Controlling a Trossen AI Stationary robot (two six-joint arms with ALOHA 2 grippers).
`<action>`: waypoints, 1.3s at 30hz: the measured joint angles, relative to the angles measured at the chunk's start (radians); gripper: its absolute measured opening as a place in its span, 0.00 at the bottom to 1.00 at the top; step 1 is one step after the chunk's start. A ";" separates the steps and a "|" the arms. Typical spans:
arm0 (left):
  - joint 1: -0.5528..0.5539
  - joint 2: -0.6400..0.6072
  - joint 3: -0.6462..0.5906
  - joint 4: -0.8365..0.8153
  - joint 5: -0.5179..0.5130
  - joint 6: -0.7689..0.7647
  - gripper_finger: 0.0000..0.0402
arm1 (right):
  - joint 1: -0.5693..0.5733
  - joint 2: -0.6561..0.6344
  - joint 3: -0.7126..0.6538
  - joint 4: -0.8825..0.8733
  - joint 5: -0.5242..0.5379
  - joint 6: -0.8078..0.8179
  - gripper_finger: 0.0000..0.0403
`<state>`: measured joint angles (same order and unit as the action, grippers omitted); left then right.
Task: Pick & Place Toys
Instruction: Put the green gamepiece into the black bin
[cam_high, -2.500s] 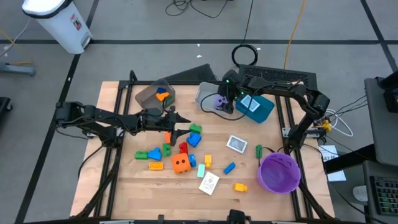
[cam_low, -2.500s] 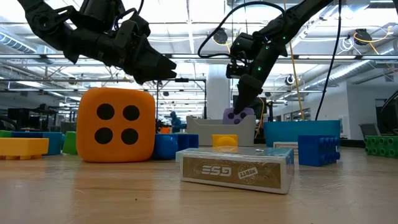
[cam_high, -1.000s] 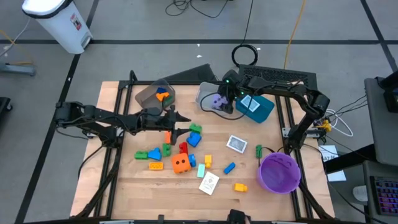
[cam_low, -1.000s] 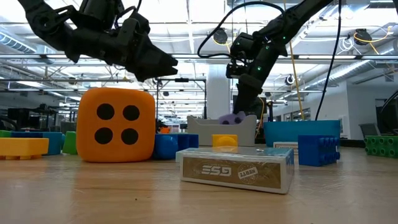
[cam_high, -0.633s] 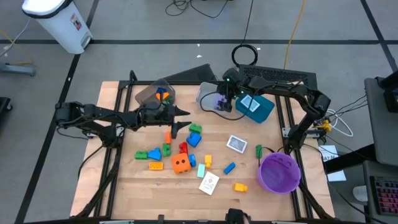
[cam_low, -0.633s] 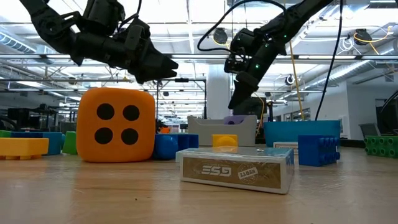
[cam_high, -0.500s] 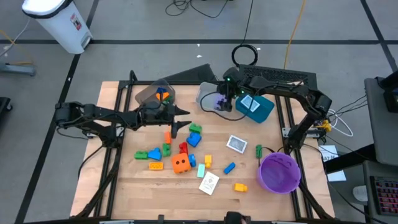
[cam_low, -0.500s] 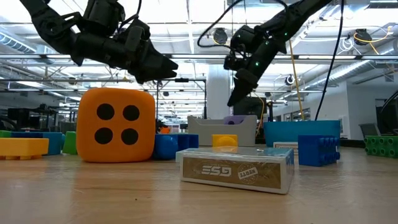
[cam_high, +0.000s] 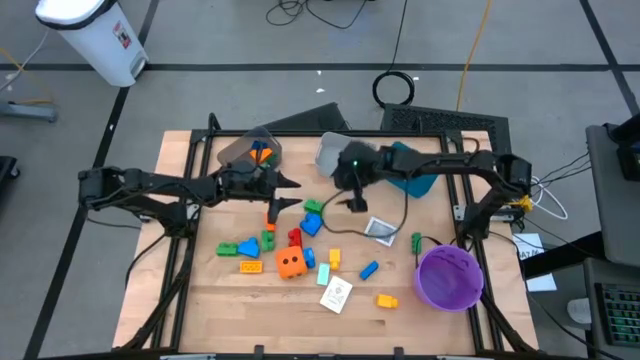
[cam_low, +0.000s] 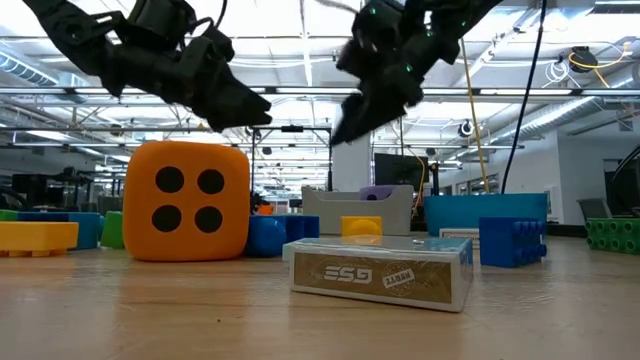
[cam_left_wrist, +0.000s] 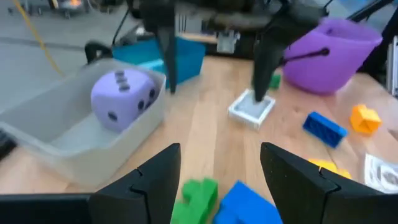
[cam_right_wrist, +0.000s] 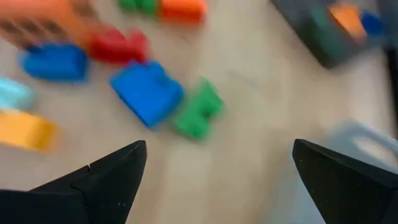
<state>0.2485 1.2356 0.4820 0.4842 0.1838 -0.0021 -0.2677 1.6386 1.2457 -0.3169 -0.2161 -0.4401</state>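
My left gripper (cam_high: 285, 192) is open and empty above the table's middle left, near the brown bin (cam_high: 250, 152). My right gripper (cam_high: 346, 200) is open and empty in the air just in front of the grey bin (cam_high: 333, 152), above a green block (cam_right_wrist: 198, 112) and a blue block (cam_right_wrist: 147, 92). The purple die (cam_left_wrist: 121, 99) lies in the grey bin. The orange die (cam_high: 291, 263) rests on the table among red, green, blue and yellow blocks. Two white-blue cards (cam_high: 380, 231) (cam_high: 336, 295) lie flat on the table.
The teal bin (cam_high: 415, 170) stands at the far right and the purple round bowl (cam_high: 448, 275) at the near right. The brown bin holds orange and blue blocks. A card box (cam_low: 380, 272) lies close to the low camera. Bare wood shows at the near edge.
My right gripper has let go of the purple die in the grey bin. It has then risen and swung toward the table's near left, over the green and blue blocks. My left gripper has shifted a little toward the far edge.
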 joint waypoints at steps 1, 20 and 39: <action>0.000 -0.018 0.000 -0.029 -0.005 -0.001 0.57 | 0.011 0.000 0.000 0.028 -0.019 0.032 0.98; -0.027 -0.208 0.000 -0.227 -0.063 -0.020 0.57 | 0.041 0.348 -0.001 0.401 -0.021 0.314 0.97; -0.027 -0.208 0.000 -0.226 -0.063 -0.010 0.57 | 0.040 0.371 0.000 0.398 0.084 0.410 0.71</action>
<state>0.2218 1.0271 0.4820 0.2584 0.1209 -0.0120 -0.2279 2.0094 1.2461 0.0811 -0.1318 -0.0303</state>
